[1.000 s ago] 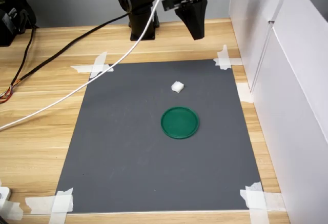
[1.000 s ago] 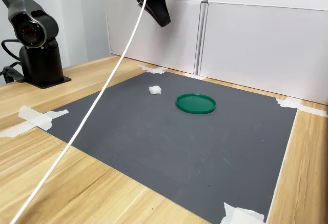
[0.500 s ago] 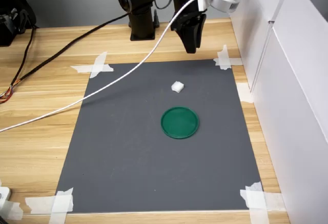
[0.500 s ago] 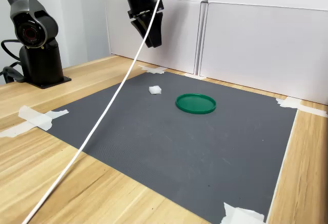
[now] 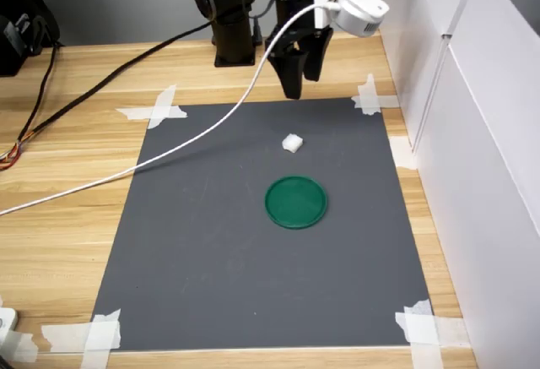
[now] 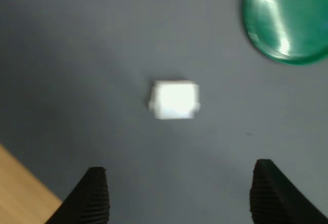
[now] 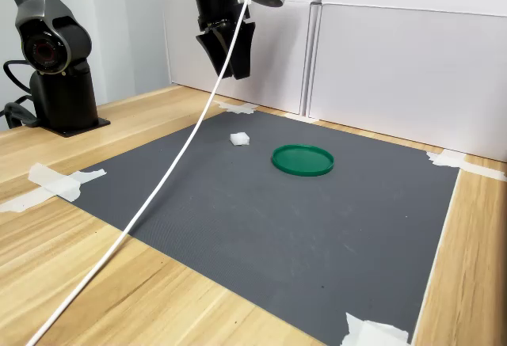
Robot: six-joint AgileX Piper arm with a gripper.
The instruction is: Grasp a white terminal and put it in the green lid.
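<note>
A small white terminal (image 5: 292, 142) lies on the grey mat (image 5: 211, 242), just beyond the round green lid (image 5: 295, 201) in the first exterior view. My gripper (image 5: 302, 87) hangs open in the air above the mat's far edge, behind the terminal, with nothing between its fingers. In the wrist view the terminal (image 6: 174, 99) sits ahead of my two black fingertips (image 6: 93, 193), centred between them, and the lid (image 6: 287, 24) shows at one corner. In the second exterior view the gripper (image 7: 230, 72) is well above the terminal (image 7: 239, 138), and the lid (image 7: 302, 159) lies at the terminal's right.
A white cable (image 5: 194, 132) runs from the white wrist camera (image 5: 353, 6) across the mat and wooden table (image 5: 67, 217). White panels (image 5: 472, 132) wall off the first exterior view's right. The arm's black base (image 5: 228, 14) stands at the back. Tape (image 5: 156, 107) holds the mat's corners.
My gripper has come down and shifted to the first exterior view's left, closer to the terminal, and its fingers have spread apart. The terminal and lid have not moved.
</note>
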